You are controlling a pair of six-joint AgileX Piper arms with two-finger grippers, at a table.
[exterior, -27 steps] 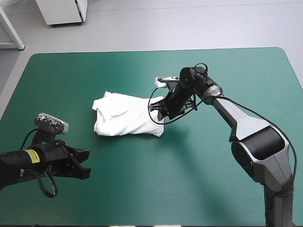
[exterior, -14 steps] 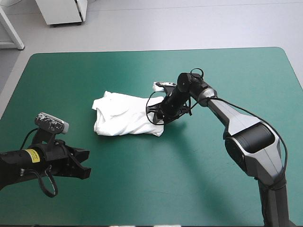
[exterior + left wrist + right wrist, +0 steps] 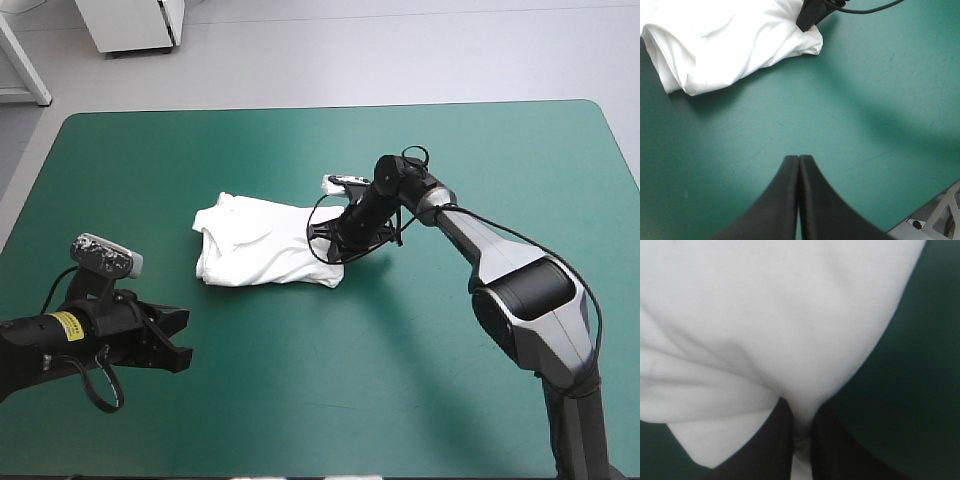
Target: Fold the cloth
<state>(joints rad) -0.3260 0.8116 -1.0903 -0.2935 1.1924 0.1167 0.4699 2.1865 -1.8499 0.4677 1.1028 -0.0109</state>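
Two arms reach over the teal-green table (image 3: 430,400). Nearest, at the near-left side, the left arm (image 3: 90,335) points right across bare cover, its jaws pressed together into one black point, well apart from the T-shirt (image 3: 262,252). The left wrist view shows open cover between those shut jaws and the T-shirt's near edge. Farther in, about mid-table and a little left of centre, the T-shirt lies as a folded white bundle, creased on top and rounded at its near-left corner. The right arm (image 3: 490,250) comes in from the near right and bends left to the bundle's right edge. Its jaws are pinching the cloth there: the right wrist view shows a white fold caught between the two black fingers (image 3: 775,445), all but closed.
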